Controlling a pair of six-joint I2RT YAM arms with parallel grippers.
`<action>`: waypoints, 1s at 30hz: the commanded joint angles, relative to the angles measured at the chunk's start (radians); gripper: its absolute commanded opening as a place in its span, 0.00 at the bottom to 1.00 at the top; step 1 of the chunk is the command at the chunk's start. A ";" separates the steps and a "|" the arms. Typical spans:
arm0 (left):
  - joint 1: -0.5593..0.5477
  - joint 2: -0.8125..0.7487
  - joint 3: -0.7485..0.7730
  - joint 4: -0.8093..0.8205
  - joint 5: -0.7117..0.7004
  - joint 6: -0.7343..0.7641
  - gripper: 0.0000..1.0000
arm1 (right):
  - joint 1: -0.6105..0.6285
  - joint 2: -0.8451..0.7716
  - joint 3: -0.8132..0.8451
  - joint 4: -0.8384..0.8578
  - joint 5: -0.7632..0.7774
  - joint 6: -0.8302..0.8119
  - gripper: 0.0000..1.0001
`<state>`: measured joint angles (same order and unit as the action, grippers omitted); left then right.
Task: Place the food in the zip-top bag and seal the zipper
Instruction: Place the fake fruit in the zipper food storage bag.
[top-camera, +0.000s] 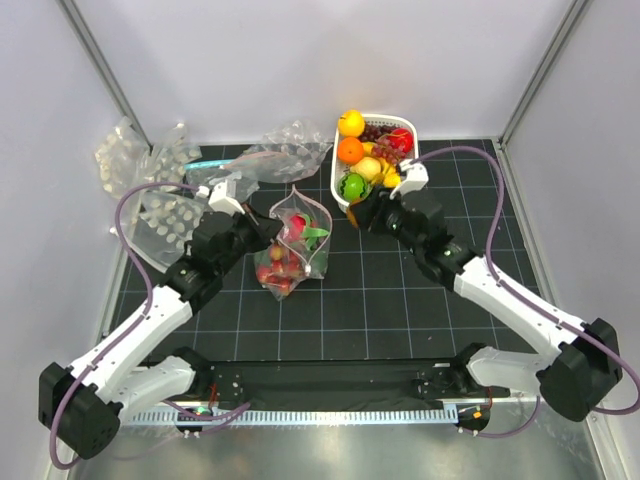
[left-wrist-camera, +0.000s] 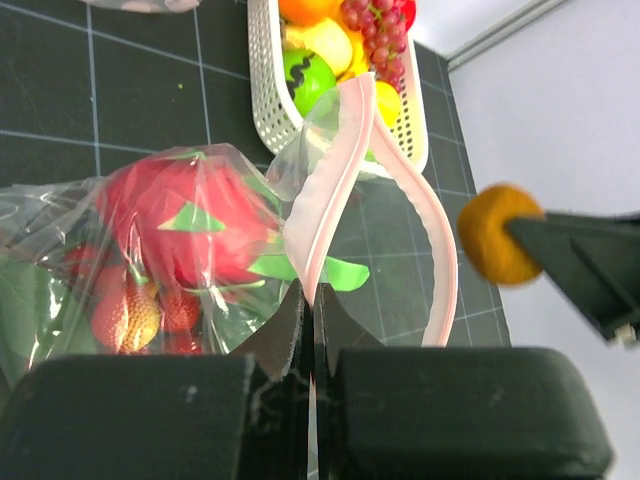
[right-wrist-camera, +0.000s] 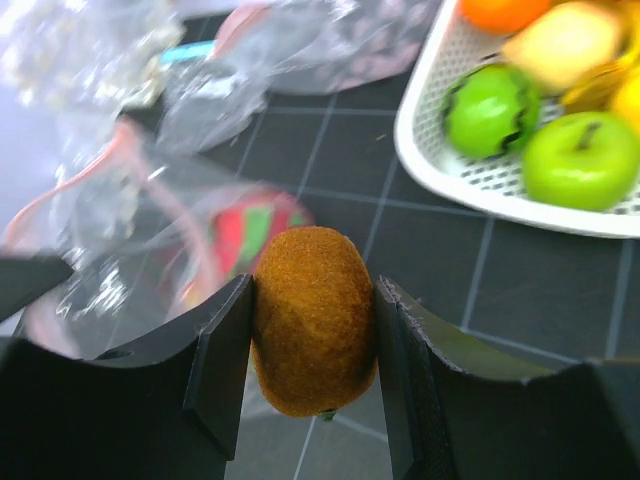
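Strawberries (left-wrist-camera: 130, 315) and dragon fruit (left-wrist-camera: 185, 220) already lie in the zip-top bag (top-camera: 295, 245), left pincer (left-wrist-camera: 308, 300) clenching its open zipper (left-wrist-camera: 335, 180), right pincer (right-wrist-camera: 312, 300) grasping a fuzzy brown fruit (right-wrist-camera: 314, 335); sealing remains.

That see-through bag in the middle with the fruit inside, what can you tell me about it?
The zip-top bag is thin, crinkled clear plastic held up over the dark gridded mat beside the white basket. Its pink zipper gapes open in a loop; the left gripper pinches one side of that strip. Inside lie a pink dragon fruit, red strawberries and green leafy pieces. A brown fuzzy fruit, held by the right gripper, hangs near the mouth, not touching.
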<state>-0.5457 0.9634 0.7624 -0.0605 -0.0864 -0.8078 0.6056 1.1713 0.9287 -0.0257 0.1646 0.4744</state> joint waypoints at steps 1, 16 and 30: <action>-0.007 0.023 0.038 0.047 0.051 0.007 0.00 | 0.065 -0.071 -0.037 0.119 -0.036 -0.063 0.29; -0.023 0.061 0.055 0.063 0.137 0.015 0.00 | 0.158 -0.173 -0.134 0.299 -0.152 -0.160 0.26; -0.054 0.064 0.055 0.114 0.191 0.052 0.00 | 0.312 0.004 -0.021 0.207 -0.091 -0.279 0.39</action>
<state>-0.5903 1.0279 0.7807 -0.0101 0.0765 -0.7780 0.8780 1.1336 0.8188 0.1947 0.0315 0.2558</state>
